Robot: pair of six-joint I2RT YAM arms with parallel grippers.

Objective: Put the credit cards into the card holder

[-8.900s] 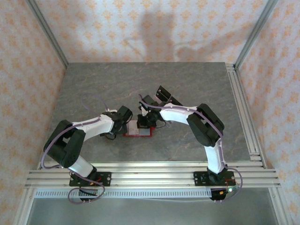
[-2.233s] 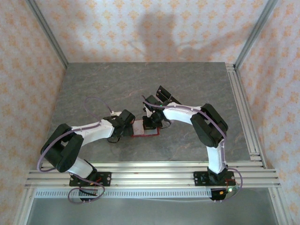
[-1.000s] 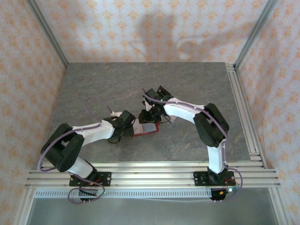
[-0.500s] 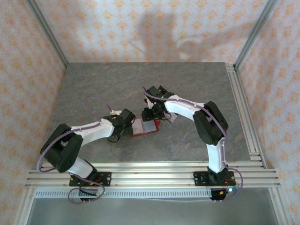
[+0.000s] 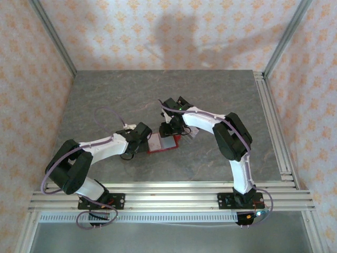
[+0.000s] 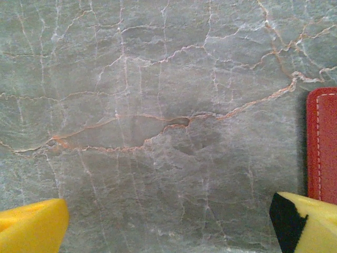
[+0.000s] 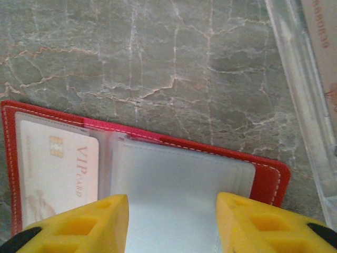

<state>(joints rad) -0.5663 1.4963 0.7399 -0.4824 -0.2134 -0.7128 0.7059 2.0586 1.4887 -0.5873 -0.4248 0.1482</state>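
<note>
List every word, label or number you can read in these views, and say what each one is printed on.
"VIP CARD": printed sideways on the pale credit card in the left sleeve of the open red card holder, in the right wrist view.
Reddish print on the sheet inside the clear plastic rack: cropped at the edge and the digits look like "8880839".
Top and left wrist views: no legible text.

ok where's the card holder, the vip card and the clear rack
card holder (image 7: 269,182): right wrist view, red border at its right end
vip card (image 7: 55,179): right wrist view, middle of its printed face
clear rack (image 7: 297,79): right wrist view, its see-through rim
</note>
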